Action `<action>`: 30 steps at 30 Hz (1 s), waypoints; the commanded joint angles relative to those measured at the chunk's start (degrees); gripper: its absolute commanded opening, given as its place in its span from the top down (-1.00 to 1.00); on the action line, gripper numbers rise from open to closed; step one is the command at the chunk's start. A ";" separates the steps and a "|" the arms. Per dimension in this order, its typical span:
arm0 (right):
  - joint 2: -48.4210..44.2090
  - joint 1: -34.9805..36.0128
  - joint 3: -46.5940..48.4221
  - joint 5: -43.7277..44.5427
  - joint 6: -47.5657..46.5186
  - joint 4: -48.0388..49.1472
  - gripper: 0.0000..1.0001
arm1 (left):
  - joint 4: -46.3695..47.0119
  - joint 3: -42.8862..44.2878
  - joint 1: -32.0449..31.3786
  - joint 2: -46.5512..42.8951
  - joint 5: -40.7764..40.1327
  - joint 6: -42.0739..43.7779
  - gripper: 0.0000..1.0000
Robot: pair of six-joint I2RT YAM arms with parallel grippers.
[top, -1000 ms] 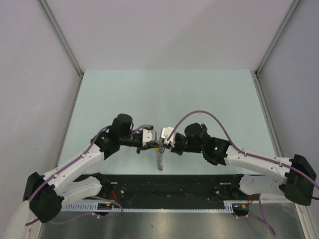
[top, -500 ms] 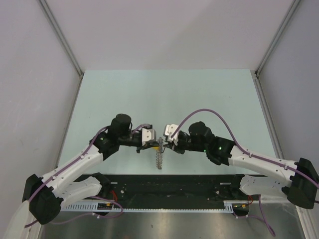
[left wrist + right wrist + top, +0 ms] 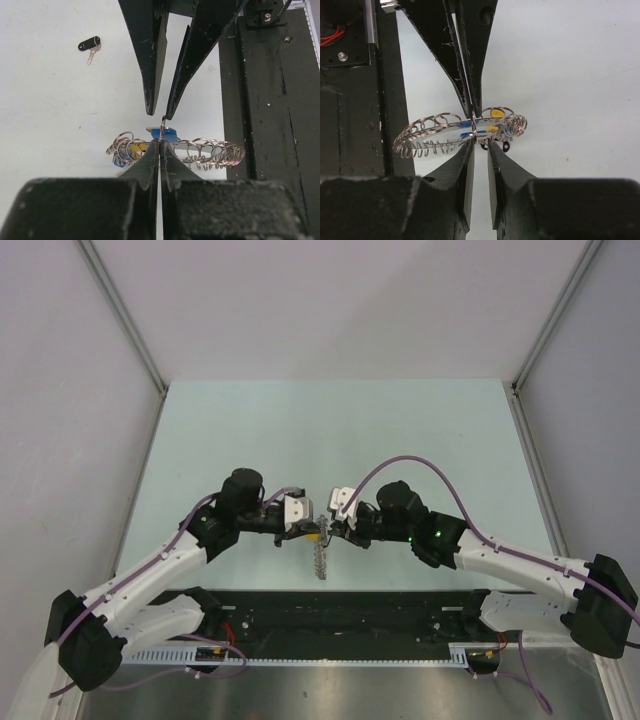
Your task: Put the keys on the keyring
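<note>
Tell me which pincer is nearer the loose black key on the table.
Right. The black key lies alongside the right pincer, past where the tips meet; the left pincer sits further back from it.

No legible text or markings

Thin silver wire keyring [image 3: 200, 150], a row of small loops, is gleaming bright against the pale mint-green tabletop [image 3: 50, 110]. The tiny plastic-headed keys [image 3: 167, 134] threaded on it are showing blue and yellow. One separate black-headed key [image 3: 90, 45] is showing a silver blade. The left gripper [image 3: 159, 144] and right gripper [image 3: 480, 144] are reading matte black, with scuffed pale flecks. The arm cables [image 3: 400, 463] are showing purple.
</note>
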 commanded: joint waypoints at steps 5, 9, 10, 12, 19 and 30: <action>0.83 -0.39 -0.09 -2.14 0.55 3.67 0.67 | 3.91 0.33 0.08 -1.65 2.70 -1.13 0.99; 0.83 -0.39 -0.09 -2.23 0.46 3.78 0.97 | 4.09 0.33 0.08 -1.47 2.70 -1.22 1.00; 0.75 -0.31 0.00 -2.14 0.37 3.69 1.00 | 4.09 0.41 0.08 -1.39 2.70 -1.48 1.00; 0.31 -0.39 0.09 -1.88 0.28 3.78 1.00 | 3.83 0.50 0.08 -1.30 2.62 -1.31 1.00; -0.92 -0.39 0.09 -1.35 0.20 4.74 1.00 | 1.01 1.91 -0.01 1.07 2.35 -0.69 0.99; -0.84 0.22 0.44 -1.18 -0.24 5.18 1.00 | -0.48 2.70 0.08 2.13 2.44 -0.60 1.00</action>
